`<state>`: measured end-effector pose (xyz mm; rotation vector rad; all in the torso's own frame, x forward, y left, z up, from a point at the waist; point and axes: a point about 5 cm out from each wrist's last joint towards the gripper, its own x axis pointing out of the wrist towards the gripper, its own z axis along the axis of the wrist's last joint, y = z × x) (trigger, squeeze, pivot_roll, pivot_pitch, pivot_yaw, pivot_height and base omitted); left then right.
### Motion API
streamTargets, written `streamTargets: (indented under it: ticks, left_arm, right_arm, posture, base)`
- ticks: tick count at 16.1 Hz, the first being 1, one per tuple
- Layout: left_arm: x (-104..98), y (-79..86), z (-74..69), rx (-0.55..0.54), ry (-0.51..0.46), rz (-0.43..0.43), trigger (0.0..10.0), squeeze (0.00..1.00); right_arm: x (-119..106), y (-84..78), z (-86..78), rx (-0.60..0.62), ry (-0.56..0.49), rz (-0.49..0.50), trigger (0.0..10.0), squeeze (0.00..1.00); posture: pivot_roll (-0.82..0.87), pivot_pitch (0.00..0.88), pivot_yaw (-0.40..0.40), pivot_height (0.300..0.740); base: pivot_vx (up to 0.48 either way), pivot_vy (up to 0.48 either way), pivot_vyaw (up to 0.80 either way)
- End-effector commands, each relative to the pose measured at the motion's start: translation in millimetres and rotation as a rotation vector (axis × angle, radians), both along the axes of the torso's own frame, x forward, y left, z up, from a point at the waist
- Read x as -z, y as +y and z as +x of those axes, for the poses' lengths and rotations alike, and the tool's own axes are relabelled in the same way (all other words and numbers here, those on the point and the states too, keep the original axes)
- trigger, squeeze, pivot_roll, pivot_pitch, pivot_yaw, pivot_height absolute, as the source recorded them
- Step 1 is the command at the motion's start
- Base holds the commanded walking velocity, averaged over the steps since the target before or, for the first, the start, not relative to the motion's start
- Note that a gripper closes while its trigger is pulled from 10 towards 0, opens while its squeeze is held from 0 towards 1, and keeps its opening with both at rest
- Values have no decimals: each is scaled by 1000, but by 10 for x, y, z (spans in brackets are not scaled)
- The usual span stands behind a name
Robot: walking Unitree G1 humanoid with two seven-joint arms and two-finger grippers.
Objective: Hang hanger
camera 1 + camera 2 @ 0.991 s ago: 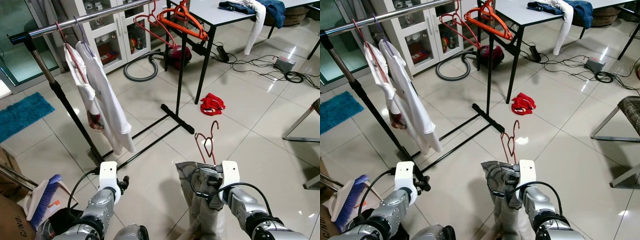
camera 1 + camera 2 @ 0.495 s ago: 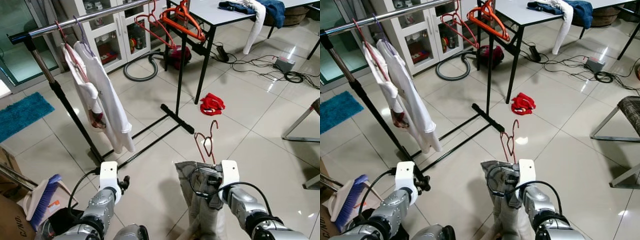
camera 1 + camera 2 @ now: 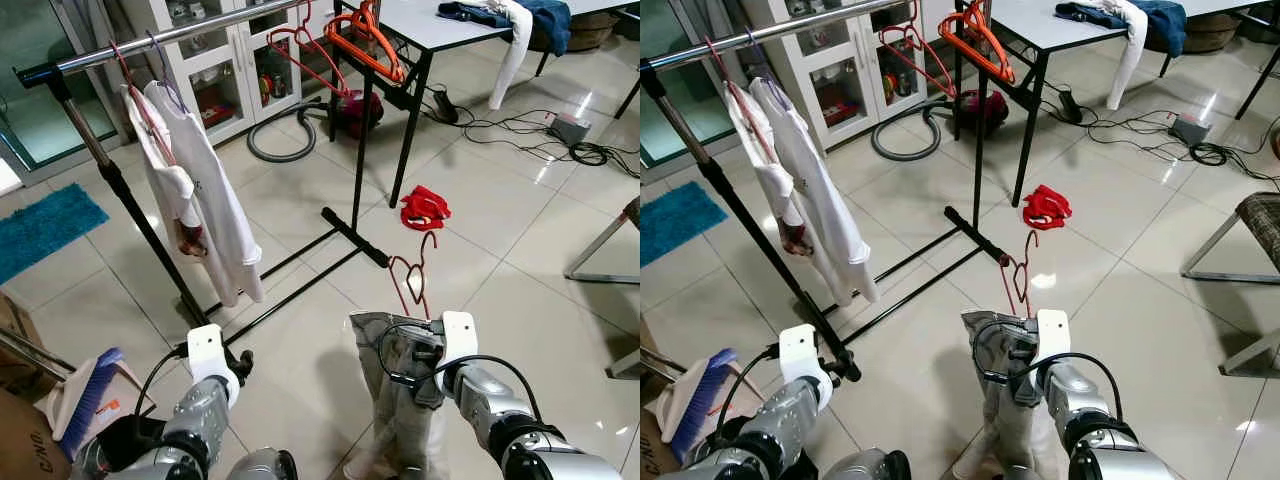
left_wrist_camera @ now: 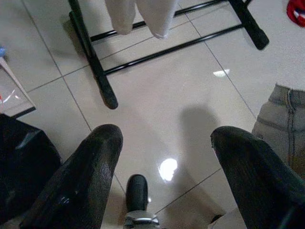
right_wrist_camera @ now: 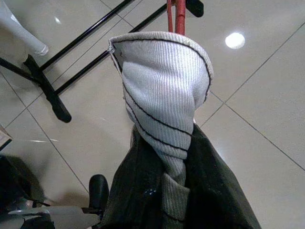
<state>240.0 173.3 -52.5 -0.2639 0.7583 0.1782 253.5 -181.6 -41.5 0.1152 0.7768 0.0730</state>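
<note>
On my left side, the left gripper (image 4: 164,162) hangs low over the tiles with fingers spread apart, grasping nothing. Past it stands the clothes rail (image 3: 170,35), carrying two white shirts (image 3: 205,190) and, further along, several orange and red hangers (image 3: 350,35) (I cannot count them exactly). On my right, the right gripper (image 3: 418,352) is clenched on one red hanger (image 3: 415,275) with grey trousers (image 3: 1005,410) draped below; its hook points up, long axis upright.
</note>
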Motion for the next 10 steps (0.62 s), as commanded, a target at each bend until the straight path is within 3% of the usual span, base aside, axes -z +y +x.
streamTargets:
  ticks: [1, 5, 10]
  left_arm:
    - [-13, -25, 31, -6, 10, -6, 10000, 0]
    - [77, -61, -78, 37, 112, 23, 10000, 0]
    - [84, -66, -90, 57, 117, 29, 10000, 0]
  right_arm:
    - [-48, 37, 72, 2, -20, 3, 10000, 0]
    - [12, 27, 3, -17, 35, -36, 10000, 0]
    - [28, 55, -14, -36, 42, -44, 10000, 0]
  posture:
    - [-103, 0, 49, 740]
    - [-92, 0, 42, 740]
    - [-93, 0, 39, 740]
  base:
    - [0, 0, 0]
    - [0, 0, 0]
    - [0, 0, 0]
